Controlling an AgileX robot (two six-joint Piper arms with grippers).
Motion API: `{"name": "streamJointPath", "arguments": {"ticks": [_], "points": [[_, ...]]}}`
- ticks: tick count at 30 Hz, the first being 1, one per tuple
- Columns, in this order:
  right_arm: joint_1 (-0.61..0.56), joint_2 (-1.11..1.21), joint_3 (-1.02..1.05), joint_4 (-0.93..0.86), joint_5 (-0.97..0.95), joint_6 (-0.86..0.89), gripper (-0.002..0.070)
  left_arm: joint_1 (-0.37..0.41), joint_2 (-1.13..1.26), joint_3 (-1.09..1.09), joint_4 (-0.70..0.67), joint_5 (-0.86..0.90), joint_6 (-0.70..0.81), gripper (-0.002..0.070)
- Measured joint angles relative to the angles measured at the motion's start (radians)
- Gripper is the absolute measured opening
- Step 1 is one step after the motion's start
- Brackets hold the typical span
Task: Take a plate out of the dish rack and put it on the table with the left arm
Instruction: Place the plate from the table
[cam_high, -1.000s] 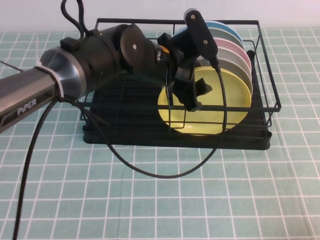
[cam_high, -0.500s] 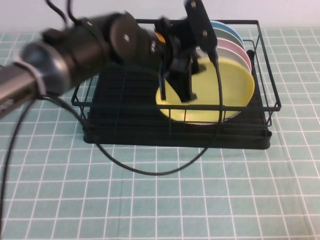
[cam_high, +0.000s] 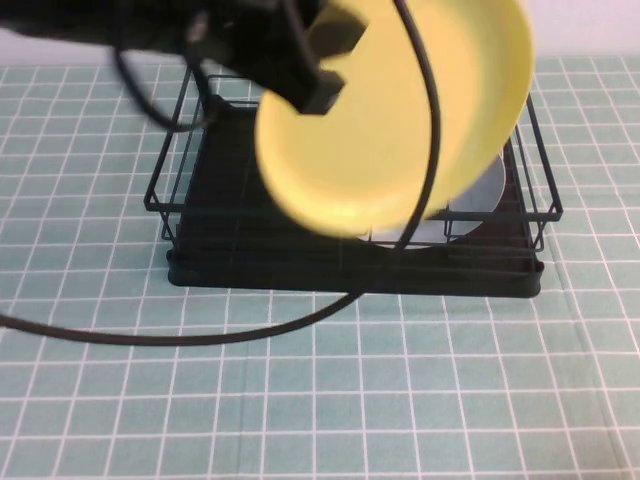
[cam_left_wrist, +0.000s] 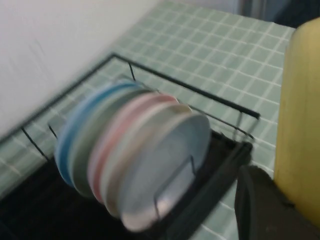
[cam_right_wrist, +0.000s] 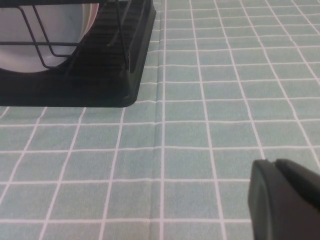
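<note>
From the high view I see my left gripper (cam_high: 318, 75) clamped on the rim of the yellow plate (cam_high: 400, 110), holding it in the air above the dish rack (cam_high: 350, 270), clear of the wires; the plate is tilted, its face turned toward the camera and a little downward, its long axis running from low on the rack's left half up toward the rack's right back corner; a thin black cable (cam_high: 200, 335) loops down across the plate and over the table (cam_high: 320, 400) in front of the rack; in the left wrist view the remaining plates (cam_left_wrist: 145, 160) stand on edge in the rack; my right gripper (cam_right_wrist: 285, 200) sits low over the table beside the rack, and I cannot tell its fingers' state
</note>
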Motion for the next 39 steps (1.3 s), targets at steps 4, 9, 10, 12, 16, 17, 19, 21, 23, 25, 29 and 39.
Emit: {"name": "streamJointPath", "arguments": {"ticks": [4,9,10,12,16,17,19,21,23,25,29,39], "points": [[0.0,0.0,0.0,0.0,0.0,0.0,-0.0018,0.047,-0.029,0.042,-0.021,0.149,-0.196,0.0078],[0.0,0.0,0.0,0.0,0.0,0.0,-0.0018,0.066,-0.082,0.309,-0.155,0.078,-0.237,0.0078],[0.0,0.0,0.0,0.0,0.0,0.0,-0.0018,0.066,-0.102,0.385,-0.202,0.041,-0.23,0.0078],[0.0,0.0,0.0,0.0,0.0,0.0,-0.0018,0.066,-0.146,0.538,-0.288,-0.03,-0.213,0.0078],[0.0,0.0,0.0,0.0,0.0,0.0,-0.0018,0.066,-0.196,0.789,-0.488,-0.196,-0.144,0.0078],[0.0,0.0,0.0,0.0,0.0,0.0,-0.0018,0.066,-0.196,0.84,-0.551,-0.246,-0.114,0.0078],[0.0,0.0,0.0,0.0,0.0,0.0,-0.0018,0.066,-0.191,0.914,-0.688,-0.338,-0.044,0.0078],[0.0,0.0,0.0,0.0,0.0,0.0,-0.0018,0.066,-0.174,0.965,-0.823,-0.406,0.046,0.0078],[0.0,0.0,0.0,0.0,0.0,0.0,-0.0018,0.068,-0.147,0.991,-0.962,-0.451,0.152,0.0078],[0.0,0.0,0.0,0.0,0.0,0.0,-0.0018,0.068,-0.114,0.998,-1.062,-0.469,0.243,0.0078],[0.0,0.0,0.0,0.0,0.0,0.0,-0.0018,0.068,-0.029,0.998,-1.24,-0.478,0.398,0.0078],[0.0,0.0,0.0,0.0,0.0,0.0,-0.0018,0.07,0.141,0.992,-1.396,-0.455,0.578,0.0102]]}}
